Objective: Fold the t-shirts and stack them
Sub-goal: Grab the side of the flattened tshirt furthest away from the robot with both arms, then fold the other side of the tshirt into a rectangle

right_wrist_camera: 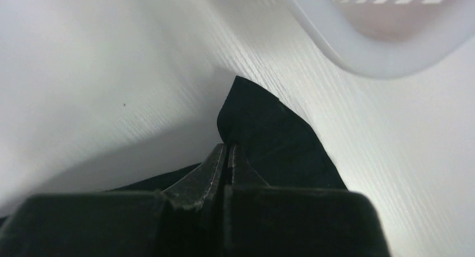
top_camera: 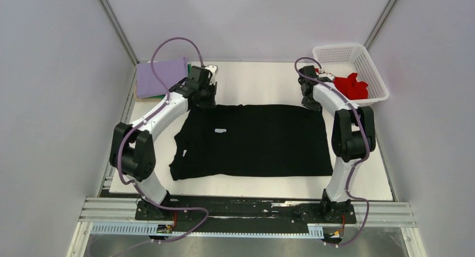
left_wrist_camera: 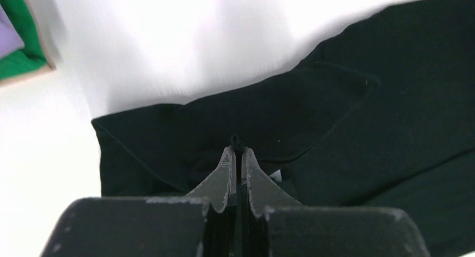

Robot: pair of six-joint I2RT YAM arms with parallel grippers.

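A black t-shirt [top_camera: 255,139] lies spread flat on the white table, its small white neck label [top_camera: 219,131] facing up. My left gripper [top_camera: 205,102] is at the shirt's far left corner. In the left wrist view the left gripper [left_wrist_camera: 237,150] is shut, with a small pinch of black cloth [left_wrist_camera: 336,117] bunched at its tips. My right gripper [top_camera: 311,106] is at the far right corner. In the right wrist view the right gripper [right_wrist_camera: 228,148] is shut on the edge of the black cloth [right_wrist_camera: 269,128].
A folded lilac t-shirt [top_camera: 159,76] lies on a green one [top_camera: 161,96] at the far left of the table. A white lattice basket [top_camera: 341,51] at the far right holds a red t-shirt [top_camera: 353,86]. The basket's rim [right_wrist_camera: 381,61] is close beyond the right gripper.
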